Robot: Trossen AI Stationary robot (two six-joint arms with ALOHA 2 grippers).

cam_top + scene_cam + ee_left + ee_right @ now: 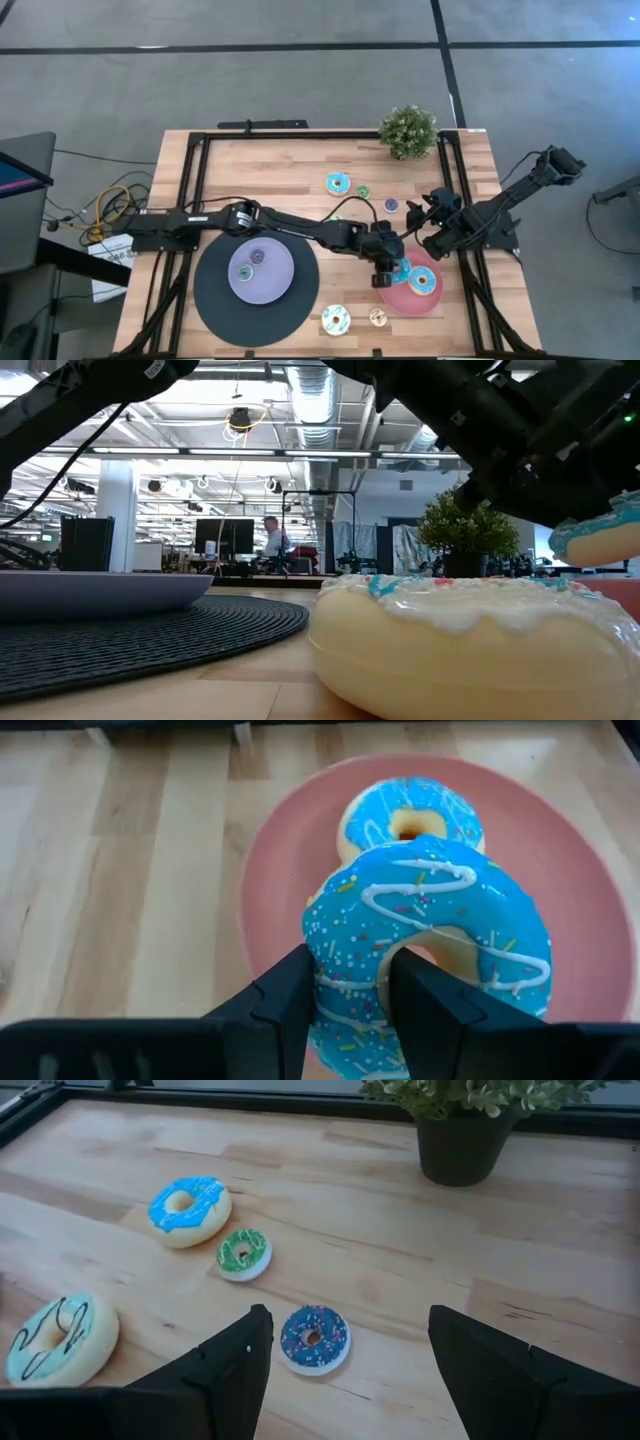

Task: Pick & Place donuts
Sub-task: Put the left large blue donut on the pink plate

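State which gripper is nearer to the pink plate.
Left. The left gripper holds a blue donut over the pink plate; the right gripper waits open beyond its rim.

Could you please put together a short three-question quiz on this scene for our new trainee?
1. True or false: the left gripper has its fingers shut on a blue-iced donut.
2. Which plate lies beneath that donut? A) the pink plate B) the lavender plate C) none
3. What does the right gripper hold, and which potted thing stands at the table's far edge?

Key:
1. True; the fingers pinch the donut's ring, which is tilted up above the plate.
2. A; a second blue donut already lies on it.
3. Nothing, its fingers are open above a small dark-blue donut; the plant.
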